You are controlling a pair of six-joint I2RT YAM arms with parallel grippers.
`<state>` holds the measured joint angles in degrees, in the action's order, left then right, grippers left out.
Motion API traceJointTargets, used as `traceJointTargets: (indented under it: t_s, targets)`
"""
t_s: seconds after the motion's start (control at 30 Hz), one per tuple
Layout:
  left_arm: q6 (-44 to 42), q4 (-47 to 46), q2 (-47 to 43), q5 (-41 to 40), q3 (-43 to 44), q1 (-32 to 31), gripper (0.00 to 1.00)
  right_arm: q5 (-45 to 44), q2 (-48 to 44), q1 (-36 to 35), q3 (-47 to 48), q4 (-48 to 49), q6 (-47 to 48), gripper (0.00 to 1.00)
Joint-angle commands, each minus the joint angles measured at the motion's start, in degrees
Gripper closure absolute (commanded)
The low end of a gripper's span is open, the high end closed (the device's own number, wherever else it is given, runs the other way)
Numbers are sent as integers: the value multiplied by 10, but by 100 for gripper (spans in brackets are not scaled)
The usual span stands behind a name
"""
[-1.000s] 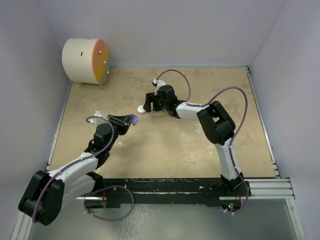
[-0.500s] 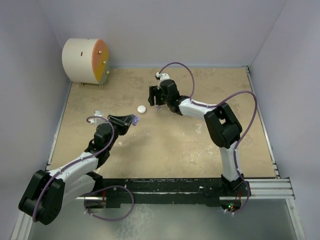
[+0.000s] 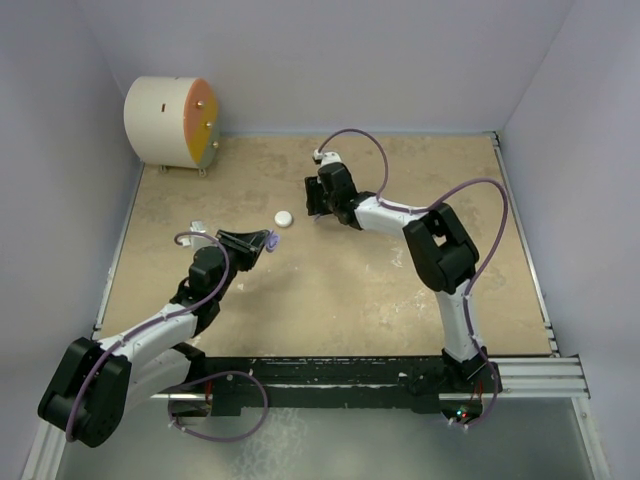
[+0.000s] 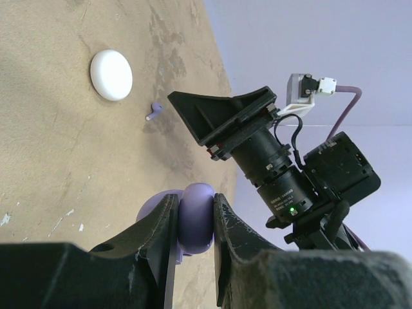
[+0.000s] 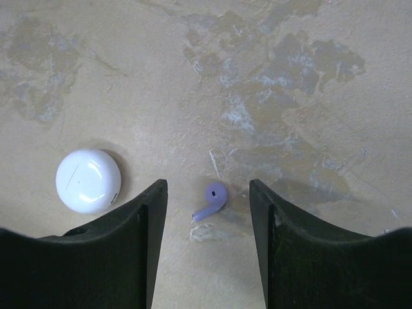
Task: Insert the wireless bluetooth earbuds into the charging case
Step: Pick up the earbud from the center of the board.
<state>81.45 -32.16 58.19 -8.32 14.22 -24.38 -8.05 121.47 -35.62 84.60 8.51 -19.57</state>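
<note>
A lilac earbud (image 5: 211, 199) lies on the tan table, stem pointing lower left; it also shows in the left wrist view (image 4: 154, 112). My right gripper (image 5: 206, 188) is open and hovers over it, one finger on each side, not touching. In the top view this gripper (image 3: 318, 202) is at the table's back middle. A white round case (image 5: 88, 181) lies shut just left of it (image 3: 284, 218). My left gripper (image 4: 194, 201) is shut on a lilac charging case (image 4: 195, 219) and holds it above the table (image 3: 268, 240). No white earbuds show.
A white drum with an orange face (image 3: 170, 122) stands at the back left corner. A small white piece (image 3: 197, 228) is fixed to the left arm. Grey walls close three sides, and a black rail (image 3: 330, 375) runs along the near edge.
My right gripper has moved off the white case toward the back right, leaving the case bare on the table. It now sits over the lilac earbud. The left arm has not moved.
</note>
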Motion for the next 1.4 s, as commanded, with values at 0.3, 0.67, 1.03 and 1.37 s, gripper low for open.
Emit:
traceJointTargets:
  t_s: [0.3, 0.67, 1.03, 1.37]
  targets:
    - [6, -40, -1, 6, -2, 4, 100, -8, 26, 2, 30, -15, -8, 47]
    - [7, -45, 2, 8, -3, 5, 100, -31, 42, 1, 30, -25, -10, 51]
    - [6, -47, 3, 8, -2, 5, 100, -32, 48, -1, 32, -26, -4, 57]
    - [8, -48, 3, 9, -3, 5, 100, -29, 56, -13, 30, -27, 0, 58]
